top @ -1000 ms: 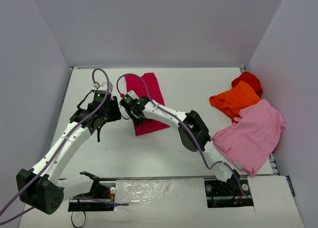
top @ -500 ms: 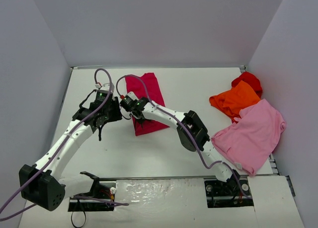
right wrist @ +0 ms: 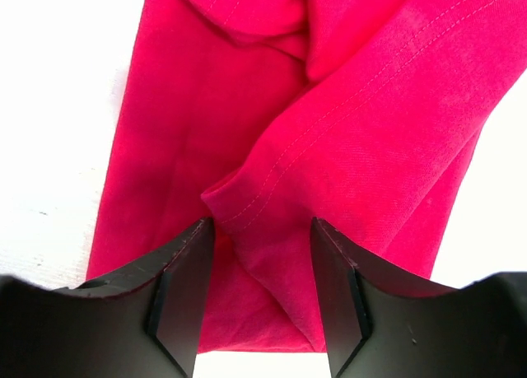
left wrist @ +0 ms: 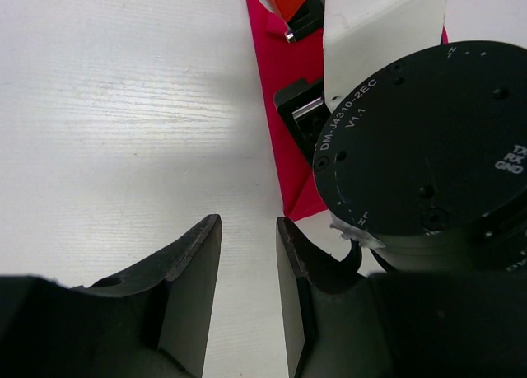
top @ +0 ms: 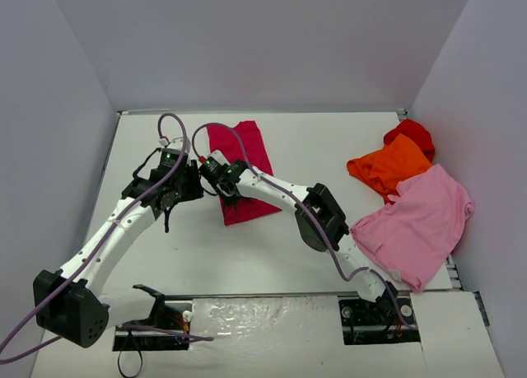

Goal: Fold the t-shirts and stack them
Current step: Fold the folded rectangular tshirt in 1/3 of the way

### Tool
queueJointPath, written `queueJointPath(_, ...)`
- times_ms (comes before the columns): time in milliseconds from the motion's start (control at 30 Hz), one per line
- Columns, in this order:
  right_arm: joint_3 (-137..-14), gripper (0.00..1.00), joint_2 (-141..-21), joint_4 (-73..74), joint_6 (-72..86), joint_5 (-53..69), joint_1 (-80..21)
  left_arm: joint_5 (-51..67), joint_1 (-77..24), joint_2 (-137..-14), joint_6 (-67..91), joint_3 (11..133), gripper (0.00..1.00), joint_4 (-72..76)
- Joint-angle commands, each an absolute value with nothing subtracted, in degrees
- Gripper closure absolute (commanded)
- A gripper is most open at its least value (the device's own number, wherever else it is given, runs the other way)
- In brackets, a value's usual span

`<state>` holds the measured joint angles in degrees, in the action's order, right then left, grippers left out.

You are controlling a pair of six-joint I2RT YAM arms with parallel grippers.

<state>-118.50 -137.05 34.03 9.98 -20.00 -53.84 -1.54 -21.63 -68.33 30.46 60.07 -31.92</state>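
Seeing my right tool (right wrist: 259, 234) open astride the crimson t-shirt (right wrist: 354, 131) fold, I find my left tool (left wrist: 247, 230) barely parted, empty.

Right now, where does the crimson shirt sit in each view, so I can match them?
Top external: the crimson shirt lies flat, upper centre-left.
Left wrist: a narrow strip running down from the top edge, centre-right.
Right wrist: it fills most of the picture, centre and right.
Shared landmark: the white table showing bare just left of the shirt's long edge in all three.
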Motion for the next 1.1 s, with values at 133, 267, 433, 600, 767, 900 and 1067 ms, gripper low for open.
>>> queueJointPath(133, -122.88, 0.56, -135.27, 33.70, 9.46, -18.88, -54.40, -1.35, -21.45, -68.29, 30.46, 61.17, 0.70, -29.25)
queueJointPath(267, -124.15, 0.59, -135.55, 33.60, 9.60, -18.50, -54.40, -1.52, -21.45, -68.29, 30.41, 61.11, 0.70, -29.29)
queueJointPath(433, -125.68, 0.61, -136.49, 33.66, 9.49, -18.28, -54.23, -1.32, -21.45, -68.90, 30.32, 61.17, 0.70, -29.00)
queueJointPath(600, -125.10, 0.61, -137.15, 33.56, 9.57, -17.54, -54.14, -1.22, -21.45, -68.84, 30.23, 61.18, 0.70, -29.10)
queueJointPath(767, -125.04, 0.66, -137.69, 33.52, 9.73, -17.17, -54.14, -0.88, -21.45, -69.20, 30.23, 61.11, 0.70, -29.03)
queueJointPath(900, -125.12, 0.75, -138.14, 33.57, 9.58, -17.14, -54.14, -0.43, -21.45, -69.79, 30.23, 61.08, 0.70, -28.77)
queueJointPath(1067, -124.65, 0.79, -138.34, 33.57, 9.49, -17.05, -54.02, -0.14, -21.45, -70.47, 30.23, 61.17, 0.70, -28.71)
